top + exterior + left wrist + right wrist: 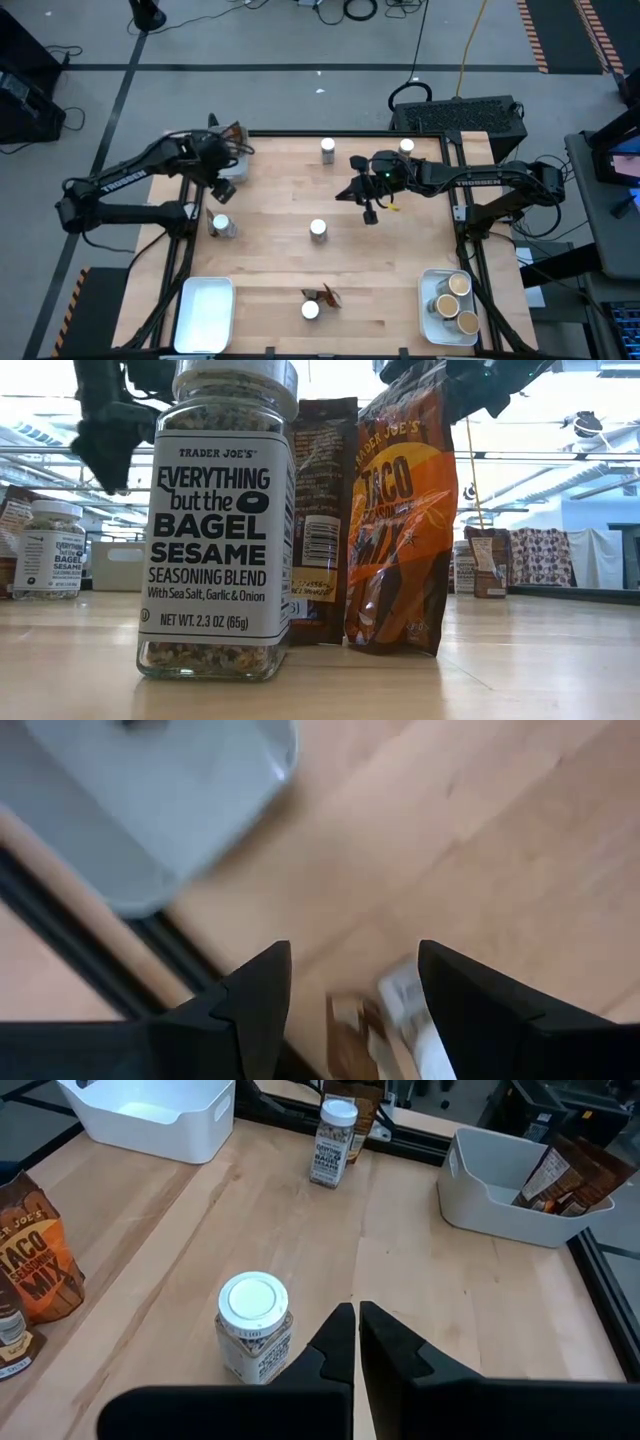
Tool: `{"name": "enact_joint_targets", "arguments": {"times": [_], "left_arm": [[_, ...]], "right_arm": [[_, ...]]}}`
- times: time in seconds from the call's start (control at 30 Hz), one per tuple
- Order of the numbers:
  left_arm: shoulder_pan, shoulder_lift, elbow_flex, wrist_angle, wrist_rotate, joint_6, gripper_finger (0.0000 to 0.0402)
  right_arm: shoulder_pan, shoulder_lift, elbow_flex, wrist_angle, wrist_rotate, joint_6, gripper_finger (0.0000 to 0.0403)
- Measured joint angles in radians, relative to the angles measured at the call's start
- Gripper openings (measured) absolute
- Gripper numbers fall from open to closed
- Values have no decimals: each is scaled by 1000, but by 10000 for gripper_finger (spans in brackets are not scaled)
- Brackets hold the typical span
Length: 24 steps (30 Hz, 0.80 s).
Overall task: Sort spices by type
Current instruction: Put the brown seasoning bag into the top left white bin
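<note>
White-lidded jars stand on the wooden table at the far edge [328,148] [406,147], mid-table [318,229] and near the front [310,310], where a dark sachet [326,295] stands beside the jar. At the left edge a further jar [222,224] stands against a sachet. My left gripper [222,190] hangs open above that pair, pointing down; jar and sachet [390,1020] show blurred beneath its fingers. My right gripper [368,210] hovers shut above mid-table, a little to the far right of the middle jar [255,1325].
A grey tray [520,1190] at the far left corner holds sachets [570,1175]. An empty white tray [205,313] sits at the near left. A tray [432,305] at the near right holds tan-lidded jars [458,285]. Bare wood lies between the middle jar and the right edge.
</note>
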Motion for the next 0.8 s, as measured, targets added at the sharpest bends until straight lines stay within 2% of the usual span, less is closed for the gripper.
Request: {"name": "enact_joint_targets", "arguments": {"times": [0.23, 0.4, 0.8], "left_arm": [[-74, 0, 0, -148, 34, -199, 224], [-141, 0, 0, -171, 90, -286, 224], [-281, 0, 0, -172, 64, -473, 224]], "right_arm": [[0, 0, 0, 11, 0, 0, 0], [0, 0, 0, 11, 0, 0, 0], [0, 0, 0, 10, 0, 0, 0]]}}
